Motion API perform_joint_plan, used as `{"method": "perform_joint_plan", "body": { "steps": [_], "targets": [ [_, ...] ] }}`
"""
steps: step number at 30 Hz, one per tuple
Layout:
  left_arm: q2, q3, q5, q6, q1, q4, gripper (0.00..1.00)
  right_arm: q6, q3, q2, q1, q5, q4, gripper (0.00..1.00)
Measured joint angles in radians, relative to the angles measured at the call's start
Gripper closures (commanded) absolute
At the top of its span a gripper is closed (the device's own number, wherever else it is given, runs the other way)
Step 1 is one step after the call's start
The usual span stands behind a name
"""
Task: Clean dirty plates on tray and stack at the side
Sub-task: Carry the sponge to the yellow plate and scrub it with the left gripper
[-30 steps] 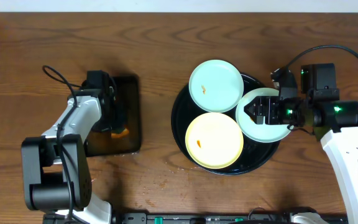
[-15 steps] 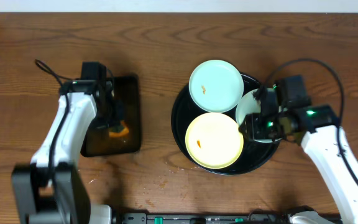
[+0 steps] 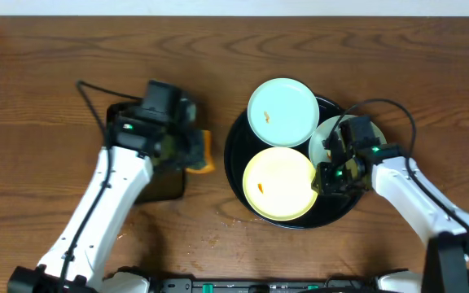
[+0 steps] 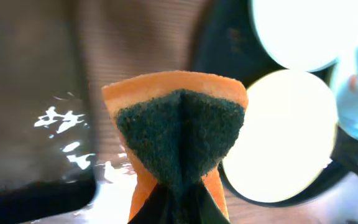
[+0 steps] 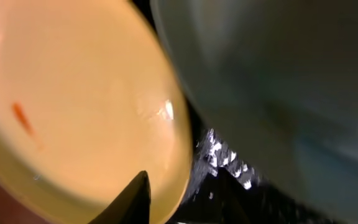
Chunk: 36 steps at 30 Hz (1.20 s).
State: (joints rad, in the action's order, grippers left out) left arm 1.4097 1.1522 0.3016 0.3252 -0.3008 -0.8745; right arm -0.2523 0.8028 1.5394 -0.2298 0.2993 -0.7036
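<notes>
On the round black tray (image 3: 233, 163) lie three dirty plates. A mint plate (image 3: 282, 112) is at the back, a yellow plate (image 3: 279, 183) in front, and a second mint plate (image 3: 330, 137) at the right, partly under my right arm. My right gripper (image 3: 330, 175) sits at the yellow plate's right rim. In the right wrist view one finger lies over the yellow plate (image 5: 73, 93) and the other outside its edge, so my right gripper (image 5: 184, 182) is closing on that rim. My left gripper (image 3: 194, 150) hangs left of the tray, shut on an orange-and-green sponge (image 4: 179, 130).
A rectangular black tray (image 3: 165, 185) lies on the wooden table under my left arm; wet glints show around it (image 4: 23, 93). Small crumbs dot the wood in front of the round tray. The right arm's cable loops above the tray's right side.
My left arm lifted the sponge out of the rectangular tray and carried it right, toward the round tray. My right gripper dropped from the right mint plate to the yellow plate's rim, jaws narrowing.
</notes>
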Motion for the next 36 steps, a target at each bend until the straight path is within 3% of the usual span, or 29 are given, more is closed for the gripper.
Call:
{"method": "perform_joint_plan", "body": {
  "steps": [8, 23, 32, 36],
  "targets": [
    [0.041, 0.0, 0.011, 0.136, -0.175, 0.095, 0.93, -0.002, -0.015, 0.077, -0.013, -0.003, 0.082, 0.99],
    [0.348, 0.0, 0.02, 0.375, -0.444, 0.273, 0.93, -0.028, -0.014, 0.079, -0.014, -0.004, 0.086, 0.99],
    [0.474, 0.002, 0.026, 0.408, -0.455, 0.329, 0.93, -0.029, -0.014, 0.079, -0.014, -0.004, 0.086, 0.99],
    [0.474, 0.014, -0.062, 0.407, -0.456, 0.286, 0.92, -0.029, -0.014, 0.079, -0.014, -0.004, 0.085, 0.99]
  ]
}}
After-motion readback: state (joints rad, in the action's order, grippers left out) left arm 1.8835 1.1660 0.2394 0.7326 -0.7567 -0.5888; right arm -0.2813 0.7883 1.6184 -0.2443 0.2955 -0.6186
